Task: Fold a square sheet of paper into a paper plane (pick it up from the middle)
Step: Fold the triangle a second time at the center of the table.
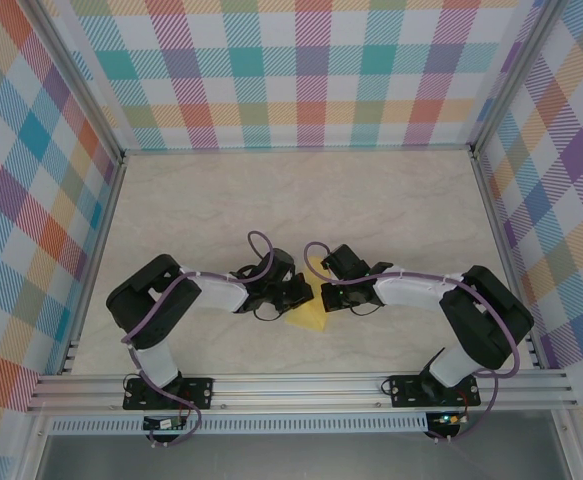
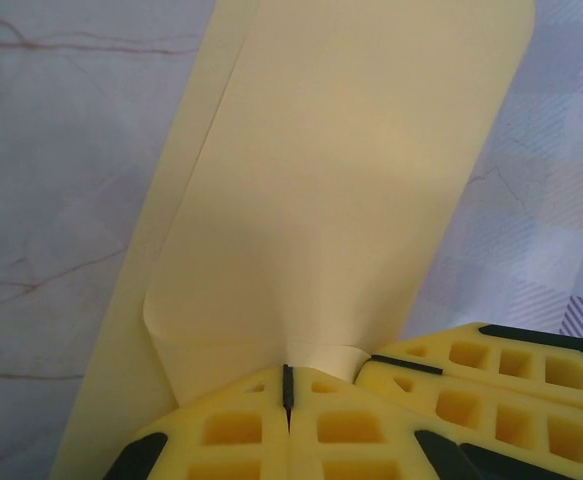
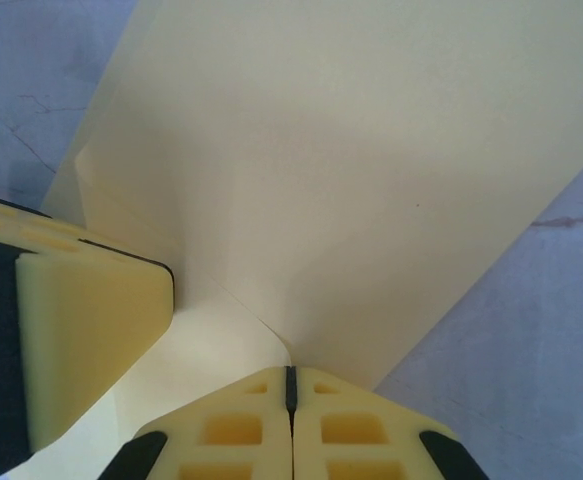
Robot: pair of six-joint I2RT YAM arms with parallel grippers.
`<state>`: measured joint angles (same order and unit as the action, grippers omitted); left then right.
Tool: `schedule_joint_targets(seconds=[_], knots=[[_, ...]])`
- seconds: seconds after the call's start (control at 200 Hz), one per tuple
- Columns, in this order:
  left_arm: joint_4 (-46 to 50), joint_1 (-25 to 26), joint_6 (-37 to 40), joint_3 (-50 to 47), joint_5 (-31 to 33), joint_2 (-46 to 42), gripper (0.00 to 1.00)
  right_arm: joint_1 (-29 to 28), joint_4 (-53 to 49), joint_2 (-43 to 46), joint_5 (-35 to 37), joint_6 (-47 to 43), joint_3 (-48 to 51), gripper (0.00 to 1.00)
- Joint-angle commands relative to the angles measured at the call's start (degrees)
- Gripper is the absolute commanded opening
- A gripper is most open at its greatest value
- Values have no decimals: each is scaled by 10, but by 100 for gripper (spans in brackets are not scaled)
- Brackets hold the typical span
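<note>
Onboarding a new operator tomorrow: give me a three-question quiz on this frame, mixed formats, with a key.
1. True or false: the jaws of the left arm stand open.
2. The yellow sheet of paper is: A) flat and untouched by the back wall; B) pinched by both arms' jaws, between the arms; C) pinched by the right arm's jaws alone.
3. In the right wrist view, whose finger shows at the left?
Key: 1 false, they are shut on the sheet. 2 B. 3 the left arm's.
</note>
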<state>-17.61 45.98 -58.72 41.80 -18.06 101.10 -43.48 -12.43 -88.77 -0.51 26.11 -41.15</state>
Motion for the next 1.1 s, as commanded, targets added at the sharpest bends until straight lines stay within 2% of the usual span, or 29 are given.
schedule_joint_targets(seconds=[0.0, 0.085, 0.195, 0.245, 0.37, 0.46, 0.605, 0.695, 1.03, 1.1], knots=[[30, -4, 8, -17, 30, 5, 0, 2, -7, -9, 0, 2, 12, 7], [41, -4, 10, -18, 36, 7, 0, 2, -8, 1, -2, 10, 11, 10], [32, -3, 11, -19, 25, 18, 0, 2, -31, 31, 3, 23, -3, 21], [34, -3, 12, -19, 25, 21, 0, 2, -47, 54, 16, 31, -8, 32], [33, -3, 13, -21, 21, 23, 0, 5, -77, 127, 29, 75, -1, 49], [33, -3, 14, -20, 21, 23, 0, 7, -56, 160, -25, 104, 21, 40], [40, -3, 18, -17, 19, 21, 0, 7, 53, 151, -168, 184, 61, 6], [45, -2, 23, -13, 16, 22, 0, 6, 108, 138, -209, 229, 79, 3], [47, 0, 26, -5, 10, 30, 0, 5, 80, 38, -239, 229, 28, 2], [46, -1, 25, -4, 9, 29, 0, 4, 86, 31, -225, 236, 28, 1]])
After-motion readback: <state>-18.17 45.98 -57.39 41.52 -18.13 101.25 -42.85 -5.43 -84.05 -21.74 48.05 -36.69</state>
